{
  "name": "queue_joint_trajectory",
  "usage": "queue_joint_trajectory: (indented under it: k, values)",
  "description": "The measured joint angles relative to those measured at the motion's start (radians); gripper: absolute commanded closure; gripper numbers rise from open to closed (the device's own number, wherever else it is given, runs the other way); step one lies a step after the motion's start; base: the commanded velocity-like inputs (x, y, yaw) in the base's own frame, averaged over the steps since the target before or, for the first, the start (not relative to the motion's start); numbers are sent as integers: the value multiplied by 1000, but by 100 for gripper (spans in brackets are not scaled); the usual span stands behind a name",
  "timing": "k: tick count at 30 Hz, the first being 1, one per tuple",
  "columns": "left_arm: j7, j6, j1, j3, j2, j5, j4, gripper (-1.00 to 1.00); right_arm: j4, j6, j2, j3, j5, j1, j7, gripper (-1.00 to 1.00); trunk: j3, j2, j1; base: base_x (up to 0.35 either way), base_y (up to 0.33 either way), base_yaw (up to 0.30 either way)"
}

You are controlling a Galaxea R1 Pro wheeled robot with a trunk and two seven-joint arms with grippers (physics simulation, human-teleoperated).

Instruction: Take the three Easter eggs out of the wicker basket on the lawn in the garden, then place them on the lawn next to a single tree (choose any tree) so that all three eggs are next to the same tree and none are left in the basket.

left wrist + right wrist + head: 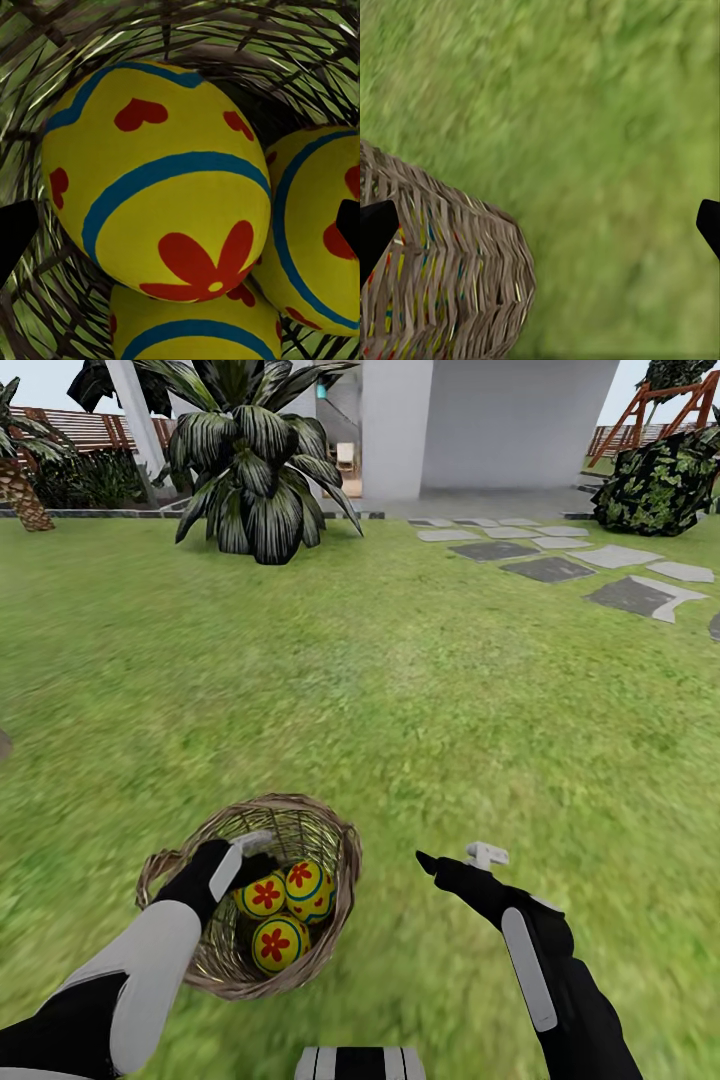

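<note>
The wicker basket (335,860) stands on the lawn (400,690) close in front of me, with three yellow Easter eggs in it (262,897) (309,888) (279,944). My left gripper (258,857) reaches down inside the basket, open, just above the eggs. In the left wrist view one egg (157,187) sits between its spread fingertips (15,232), with a second egg (322,232) beside it and a third egg (195,334) beneath. My right gripper (455,857) hovers open over grass to the right of the basket (442,277), holding nothing.
A large striped-leaf plant (255,460) stands far ahead with a pale grey trunk (135,410) behind it, possibly the tree. A short palm (20,480) is at far left. Stepping stones (550,565), a dark shrub (660,485) and the white house (480,420) lie at right.
</note>
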Motion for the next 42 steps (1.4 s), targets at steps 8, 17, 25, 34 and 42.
queue_joint_trajectory:
  k: [8,17,25,34,42]
  values:
    - [-1,-1,0,0,1,0,-20,-100,0,-1,0,0,0,0,0,-100,-15,-1,2,0,0,0]
    - [-1,-2,0,0,0,0,-21,-100,0,0,-1,0,0,0,0,-100,-31,-2,4,0,0,0]
    - [-1,-19,0,0,0,0,-21,-100,0,-1,-1,0,0,0,0,-100,-50,-3,6,0,0,0]
    - [-1,-33,0,-1,-1,0,-21,-100,0,-1,-1,0,0,0,0,-100,-62,-4,7,0,0,0]
    - [-1,-35,0,-2,-2,0,-21,-100,0,-1,-1,0,0,0,0,-100,-77,-5,9,0,0,0]
